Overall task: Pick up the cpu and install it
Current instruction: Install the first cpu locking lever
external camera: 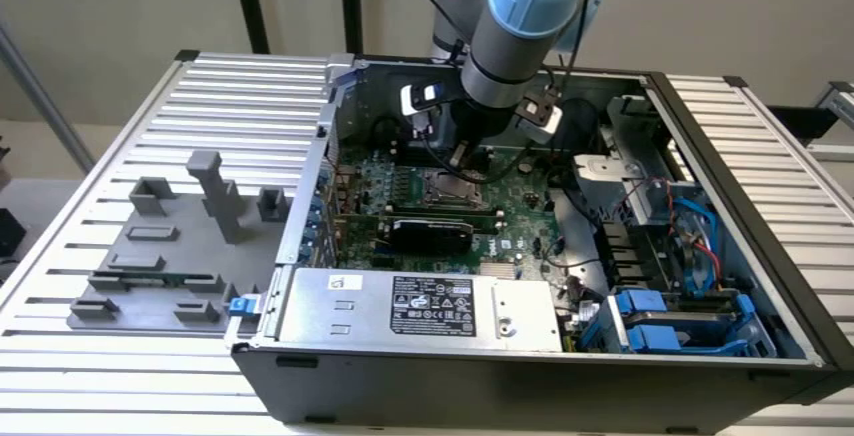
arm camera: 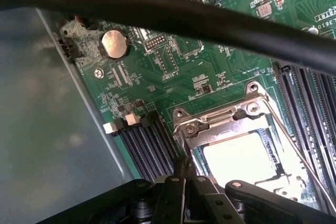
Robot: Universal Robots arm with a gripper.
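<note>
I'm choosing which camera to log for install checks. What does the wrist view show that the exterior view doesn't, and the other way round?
Clear only in the wrist view: the coin cell, the socket's metal frame and screws and a pale square, likely the cpu, lying inside that frame.
Exterior view alone: the whole case, the power supply, the blue drive bays and the grey fixture blocks on the slatted table.
Both: the green motherboard, the socket and the gripper low over it.

Soft, even daylight outside; in the wrist view the cpu (arm camera: 247, 156) glares white (perhaps overexposed), foreground blurred.
</note>
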